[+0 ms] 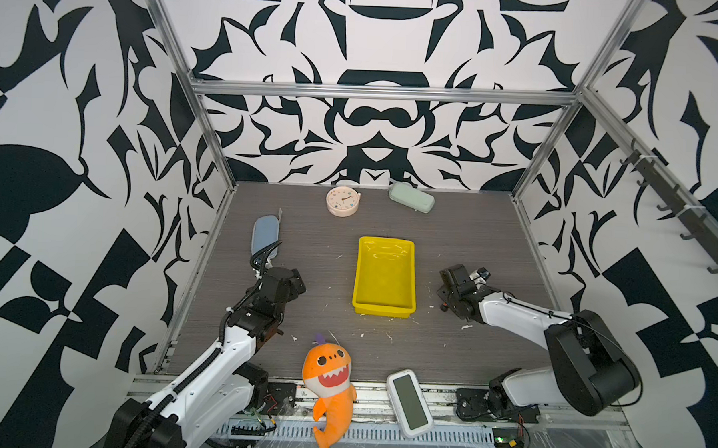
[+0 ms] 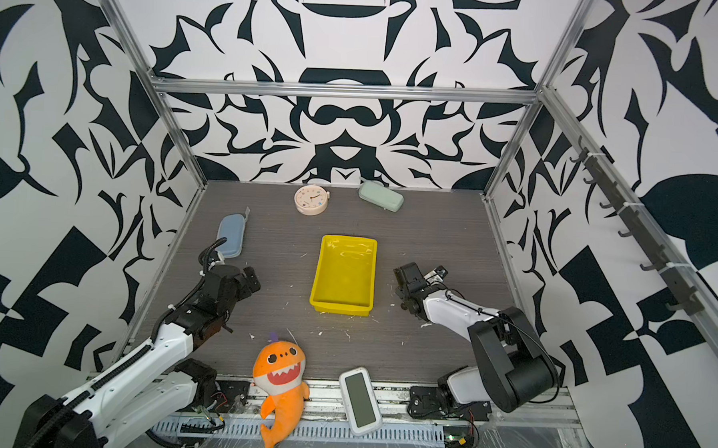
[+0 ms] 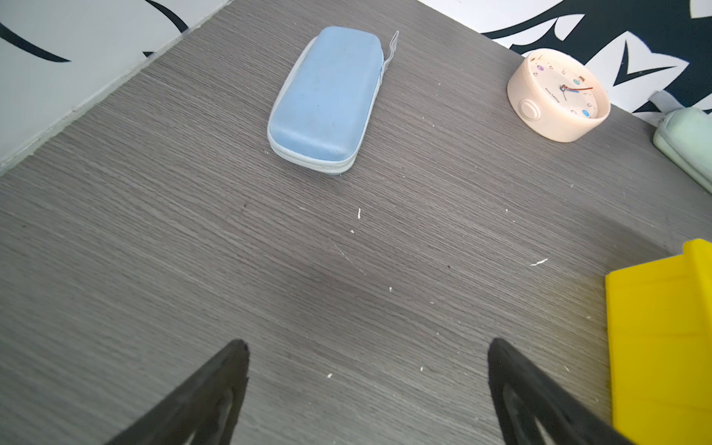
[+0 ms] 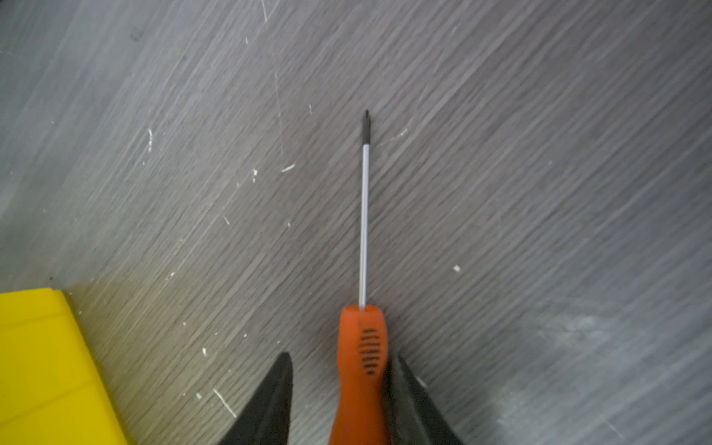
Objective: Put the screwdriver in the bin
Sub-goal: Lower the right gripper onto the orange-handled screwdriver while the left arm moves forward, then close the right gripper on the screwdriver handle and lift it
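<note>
In both top views the bin point(image 1: 384, 276) point(image 2: 344, 274) sits empty on the worktop point(image 1: 327, 348), with the right claw point(image 1: 448, 291) low beside it and hiding the screwdriver. The left wrist view shows the left claw point(image 3: 368, 342) spread wide and empty. In the right wrist view the screwdriver point(image 4: 362, 319) lies between the right claw's jaws, one touching the handle and the other just clear. The grasp looks unfinished; lifting and dropping are left.

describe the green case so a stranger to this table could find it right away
From the yellow bin in the middle of the table, look toward the patterned back wall. Right of the round cream clock lies the green case. Its twin-shaped blue case lies far left instead.
</note>
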`<action>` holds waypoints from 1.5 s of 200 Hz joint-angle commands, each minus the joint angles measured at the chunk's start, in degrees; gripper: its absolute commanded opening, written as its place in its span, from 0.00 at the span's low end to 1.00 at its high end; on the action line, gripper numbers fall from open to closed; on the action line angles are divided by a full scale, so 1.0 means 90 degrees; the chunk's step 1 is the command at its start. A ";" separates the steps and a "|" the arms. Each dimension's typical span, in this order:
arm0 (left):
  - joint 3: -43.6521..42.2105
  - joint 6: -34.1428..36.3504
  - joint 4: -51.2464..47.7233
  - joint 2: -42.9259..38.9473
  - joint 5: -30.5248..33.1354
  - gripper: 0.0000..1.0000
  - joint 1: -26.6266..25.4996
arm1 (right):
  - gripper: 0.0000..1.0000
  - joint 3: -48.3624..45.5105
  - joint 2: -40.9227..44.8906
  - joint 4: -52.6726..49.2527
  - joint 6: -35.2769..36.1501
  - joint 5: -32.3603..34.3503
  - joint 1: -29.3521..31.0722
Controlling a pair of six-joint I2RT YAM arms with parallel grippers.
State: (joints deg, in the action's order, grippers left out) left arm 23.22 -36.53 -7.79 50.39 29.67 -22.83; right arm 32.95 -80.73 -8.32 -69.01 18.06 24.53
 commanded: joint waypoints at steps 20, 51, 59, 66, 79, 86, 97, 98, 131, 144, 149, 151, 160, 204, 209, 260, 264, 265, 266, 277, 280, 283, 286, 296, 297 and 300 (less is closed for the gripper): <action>-0.0056 -0.0090 0.0984 0.0444 -0.0537 0.99 0.0007 | 0.30 0.0235 0.0020 -0.0131 0.0043 0.0137 0.0028; 0.0950 0.0370 0.1911 0.1463 -0.1159 0.99 -0.0011 | 0.26 0.0217 0.0039 -0.0184 0.0179 0.0393 0.0028; 0.1327 0.0452 0.1990 0.1745 -0.1185 1.00 -0.0034 | 0.26 0.0215 0.0055 -0.0157 0.0266 0.0486 0.0033; 0.1507 0.0455 0.2252 0.2034 -0.1152 1.00 -0.0076 | 0.24 0.0217 0.0064 -0.0102 0.0390 0.0545 0.0028; 0.1530 0.0589 0.3290 0.2572 -0.1254 1.00 -0.0164 | 0.23 0.0282 0.0076 -0.0104 0.0664 0.0732 0.0023; 0.1503 0.0677 0.3827 0.2924 -0.1486 1.00 -0.0171 | 0.22 0.0343 0.0069 -0.0151 0.0830 0.0840 0.0023; 0.1534 0.0867 0.4434 0.3244 -0.1986 0.99 -0.0163 | 0.22 0.0459 0.0054 -0.0320 0.1082 0.0892 0.0027; 0.1538 0.0891 0.4456 0.3266 -0.2036 0.99 -0.0161 | 0.22 0.0474 0.0054 -0.0347 0.1094 0.0888 0.0028; 0.1645 0.1083 0.4232 0.3873 -0.3059 0.99 -0.0179 | 0.17 0.0774 0.0228 -0.1085 0.1686 0.0692 0.0028; 0.1300 0.0576 0.5156 0.4153 -0.3318 1.00 -0.0194 | 0.18 0.0754 0.0331 -0.1119 0.1701 0.0509 0.0028; 0.1234 0.0517 0.5456 0.4222 -0.3513 0.99 -0.0203 | 0.21 0.0736 0.0361 -0.1118 0.1685 0.0432 0.0028; 0.1225 0.0488 0.5551 0.4241 -0.3612 1.00 -0.0199 | 0.22 0.0734 0.0367 -0.1117 0.1671 0.0397 0.0028; 0.1278 0.0432 0.5662 0.4314 -0.3874 1.00 -0.0207 | 0.28 0.0724 0.0377 -0.1200 0.1563 0.0268 0.0028; 0.1580 0.0330 0.5033 0.4422 -0.3835 1.00 -0.0206 | 0.43 0.0532 0.0402 -0.1749 0.0926 -0.0012 0.0035; 0.1564 0.0315 0.5062 0.4408 -0.3859 0.99 -0.0202 | 0.43 0.0458 0.0428 -0.1749 0.0887 -0.0038 0.0029; 0.1606 0.0309 0.4909 0.4354 -0.3920 0.99 -0.0205 | 0.46 -0.0045 0.0306 -0.1057 0.0682 -0.0371 0.0028; 0.1611 0.0309 0.4906 0.4363 -0.3935 0.99 -0.0207 | 0.45 -0.0021 0.0243 -0.1067 0.0701 -0.0367 0.0033; 0.1610 0.0309 0.4903 0.4363 -0.3933 0.99 -0.0207 | 0.45 -0.0010 0.0231 -0.1068 0.0698 -0.0367 0.0030; 0.1610 0.0309 0.4901 0.4372 -0.3942 0.99 -0.0207 | 0.45 -0.0004 0.0216 -0.1063 0.0697 -0.0367 0.0034; 0.1624 0.0319 0.4880 0.4397 -0.3961 0.99 -0.0205 | 0.45 0.0065 0.0060 -0.1044 0.0756 -0.0376 0.0029; 0.1628 0.0319 0.4875 0.4401 -0.3973 0.99 -0.0201 | 0.45 0.0076 0.0012 -0.1035 0.0785 -0.0389 0.0028; 0.1633 0.0317 0.4870 0.4408 -0.3979 1.00 -0.0203 | 0.45 0.0095 -0.0032 -0.1030 0.0808 -0.0386 0.0028; 0.1637 0.0319 0.4870 0.4424 -0.3989 1.00 -0.0202 | 0.45 0.0114 -0.0073 -0.1029 0.0829 -0.0386 0.0022; 0.1652 0.0329 0.4846 0.4435 -0.4003 1.00 -0.0206 | 0.44 0.0173 -0.0214 -0.1030 0.0880 -0.0392 0.0028; 0.1655 0.0329 0.4843 0.4433 -0.4001 0.99 -0.0207 | 0.44 0.0175 -0.0233 -0.1030 0.0890 -0.0389 0.0028; 0.1662 0.0329 0.4833 0.4434 -0.4011 0.99 -0.0203 | 0.44 0.0192 -0.0276 -0.1029 0.0904 -0.0391 0.0034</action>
State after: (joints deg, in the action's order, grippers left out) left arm 36.34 -33.19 35.70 89.97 -5.32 -24.51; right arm 33.93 -80.23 -14.52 -61.82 15.29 24.53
